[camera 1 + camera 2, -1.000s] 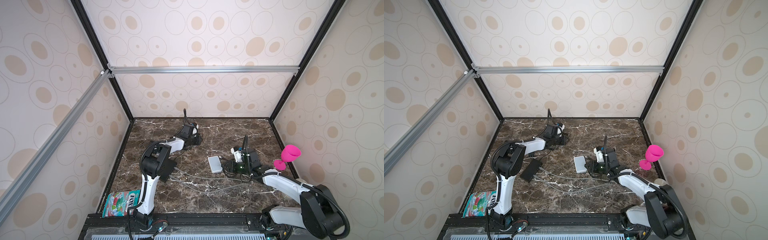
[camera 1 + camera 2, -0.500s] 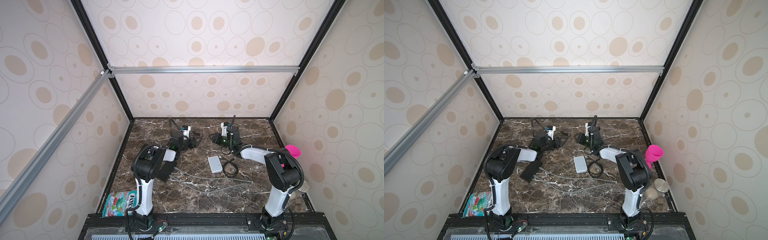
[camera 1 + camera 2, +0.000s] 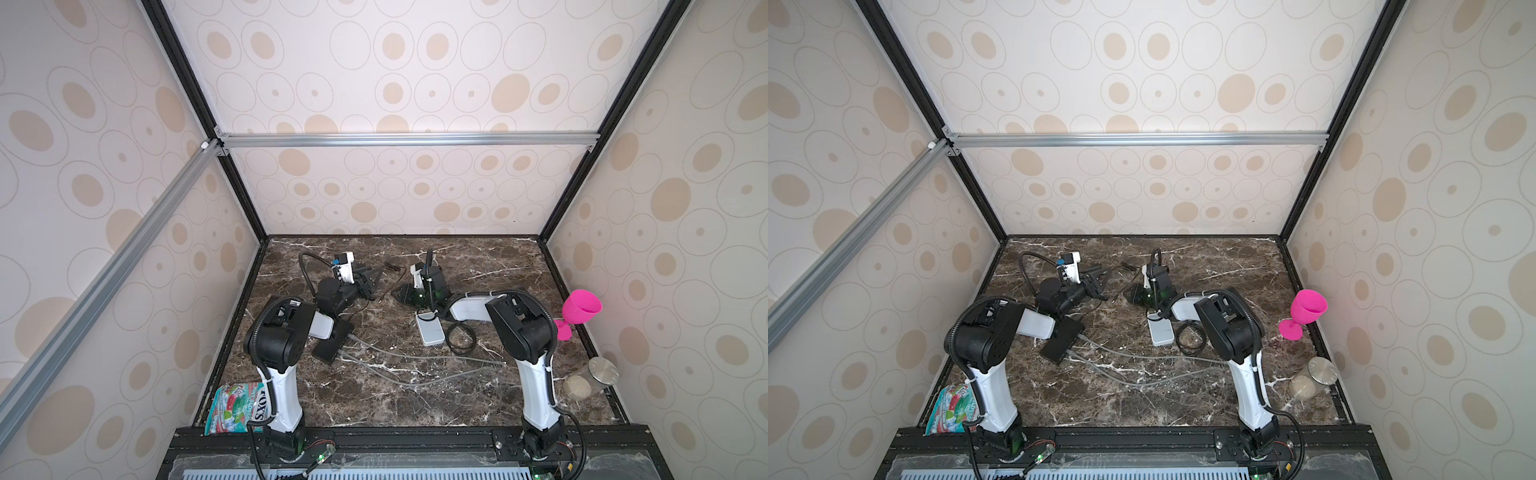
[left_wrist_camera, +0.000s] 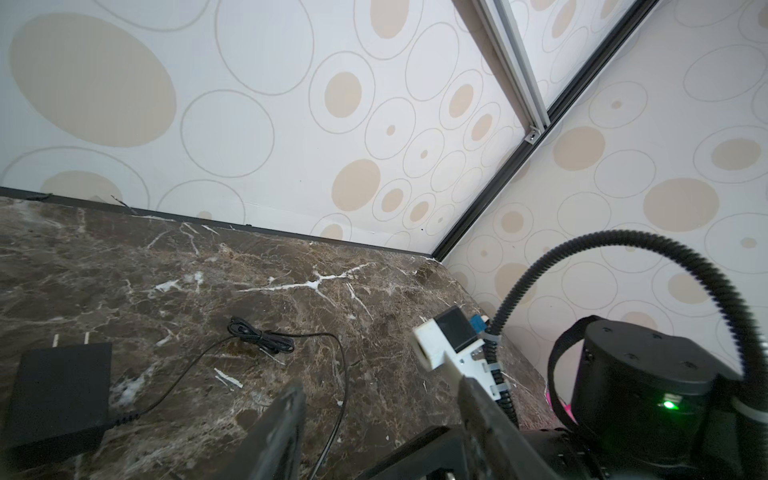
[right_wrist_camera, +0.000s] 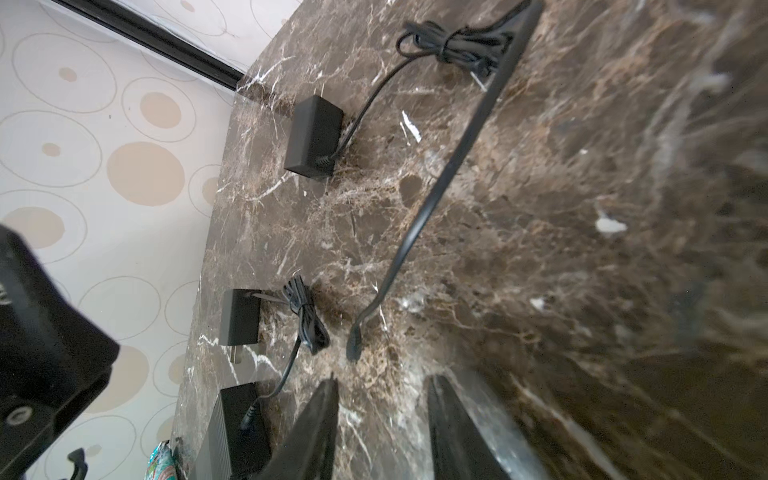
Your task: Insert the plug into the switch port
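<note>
The plug (image 5: 353, 345) is a small black barrel tip on a thin black cable (image 5: 440, 178). It lies loose on the marble just ahead of my right gripper (image 5: 382, 382), which is open and holds nothing. That cable leads to a black adapter (image 5: 313, 137). The black switch (image 3: 332, 345) lies by the left arm with grey cables in it; in the right wrist view another cord's plug (image 5: 249, 415) sits in the black switch (image 5: 237, 436). My left gripper (image 4: 382, 395) is open and empty above a thin cord (image 4: 340, 374). Both grippers face each other at the back middle in both top views.
A white box (image 3: 430, 330) and a coiled black cable (image 3: 459, 343) lie under the right arm. A pink goblet (image 3: 579, 309) and a jar (image 3: 590, 378) stand along the right edge. A snack bag (image 3: 237, 409) lies front left. A second adapter (image 4: 58, 390) lies near the left gripper.
My right arm has swung from beside the white box to the back middle of the table. The left gripper has drawn back slightly towards the left and its jaws now stand apart.
</note>
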`<state>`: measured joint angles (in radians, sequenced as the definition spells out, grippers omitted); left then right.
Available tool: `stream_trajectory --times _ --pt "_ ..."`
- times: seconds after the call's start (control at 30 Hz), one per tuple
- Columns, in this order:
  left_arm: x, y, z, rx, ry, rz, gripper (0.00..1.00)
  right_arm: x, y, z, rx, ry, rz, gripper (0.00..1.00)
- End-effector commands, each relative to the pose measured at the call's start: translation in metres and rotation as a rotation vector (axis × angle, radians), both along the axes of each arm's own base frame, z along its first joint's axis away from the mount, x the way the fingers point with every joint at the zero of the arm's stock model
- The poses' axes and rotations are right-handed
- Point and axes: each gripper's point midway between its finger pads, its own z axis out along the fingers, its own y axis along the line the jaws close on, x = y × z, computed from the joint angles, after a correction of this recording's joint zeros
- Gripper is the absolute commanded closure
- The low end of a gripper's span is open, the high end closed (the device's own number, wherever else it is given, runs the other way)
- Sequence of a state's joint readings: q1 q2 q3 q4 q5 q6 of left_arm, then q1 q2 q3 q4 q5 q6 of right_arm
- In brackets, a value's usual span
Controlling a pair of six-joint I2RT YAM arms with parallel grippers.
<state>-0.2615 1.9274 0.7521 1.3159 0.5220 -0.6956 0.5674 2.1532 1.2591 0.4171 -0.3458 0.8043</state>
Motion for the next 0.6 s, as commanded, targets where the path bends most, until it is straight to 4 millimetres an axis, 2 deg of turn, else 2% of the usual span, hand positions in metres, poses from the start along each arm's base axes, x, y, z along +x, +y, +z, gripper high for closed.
stream_trajectory --times 0.0,0.33,0.57 --pt "0.000 0.005 0.024 -0.025 -0.074 0.018 0.42 0.004 0.016 0.000 0.028 0.019 0.008 0.63" --pt "0.002 0.007 0.021 -0.028 -0.059 0.022 0.45 0.019 0.035 -0.017 0.053 0.053 -0.001 0.69" --pt "0.002 0.008 0.020 -0.020 -0.058 0.022 0.46 0.025 0.038 -0.015 0.049 0.028 -0.005 0.82"
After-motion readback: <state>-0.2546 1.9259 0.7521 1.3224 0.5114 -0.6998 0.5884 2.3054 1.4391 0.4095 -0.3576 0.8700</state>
